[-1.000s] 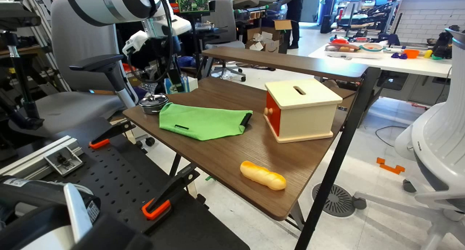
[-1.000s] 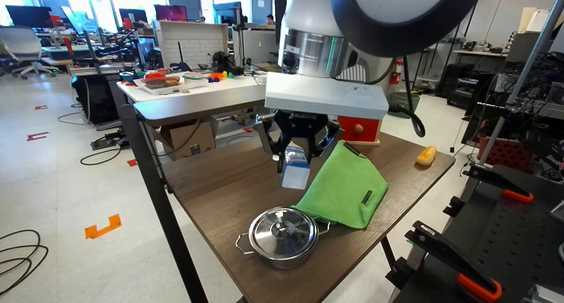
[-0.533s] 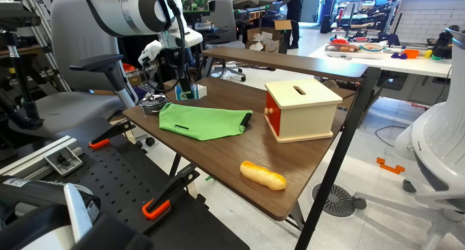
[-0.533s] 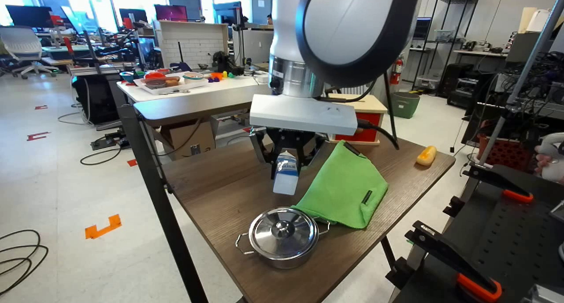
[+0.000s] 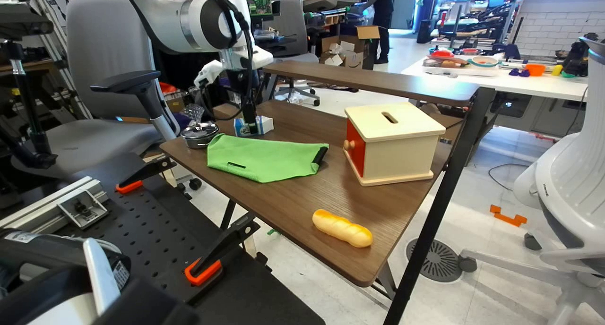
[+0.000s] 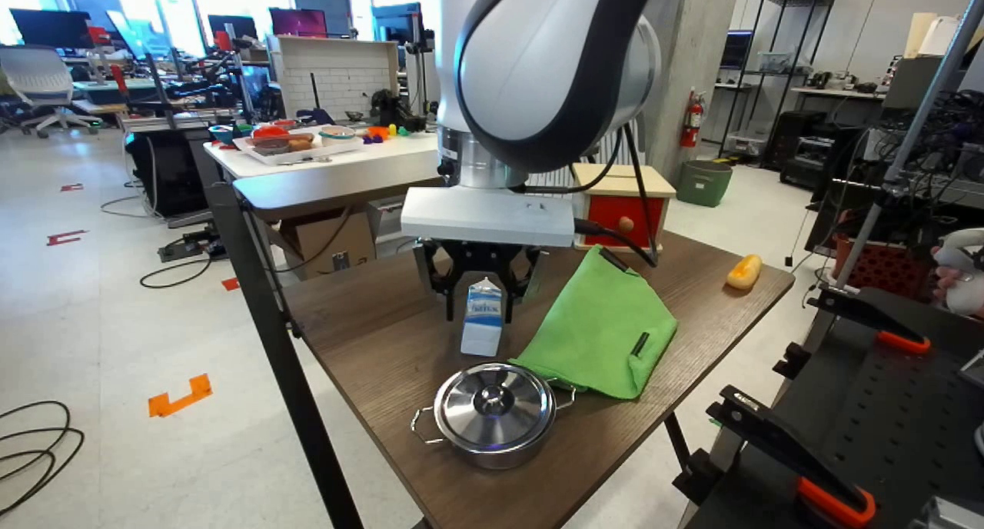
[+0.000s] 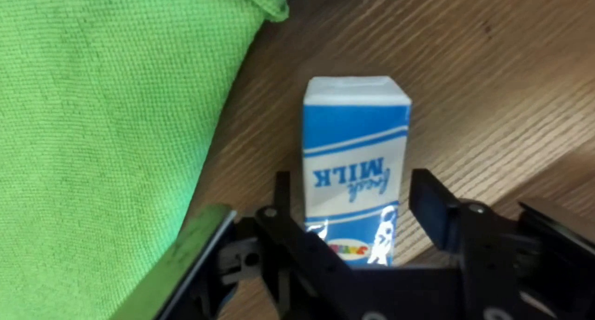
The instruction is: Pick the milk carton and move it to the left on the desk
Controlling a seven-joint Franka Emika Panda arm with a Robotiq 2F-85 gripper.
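The milk carton [image 6: 483, 321] is white with blue bands and lies on its side on the brown desk [image 6: 384, 337], between the pot and the wooden box. It also shows in an exterior view [image 5: 266, 125], partly behind a finger, and in the wrist view [image 7: 355, 171] with its printed face up. My gripper [image 6: 480, 317] is low over the carton, one finger on each side. In the wrist view the gripper [image 7: 349, 183] is open, with a gap between each finger and the carton. The carton's near end is hidden by the gripper body.
A green cloth [image 6: 603, 329] lies right beside the carton, and a lidded steel pot [image 6: 494, 414] stands just before it. A wooden box with a red side [image 5: 392, 143] and a yellow-orange bread-like object [image 5: 342, 228] are farther along the desk. A raised shelf [image 5: 373, 81] runs along one edge.
The arm has lowered with the milk carton, moving left in one exterior view and right in the other. The carton has come down onto the desk and the fingers have opened off it.
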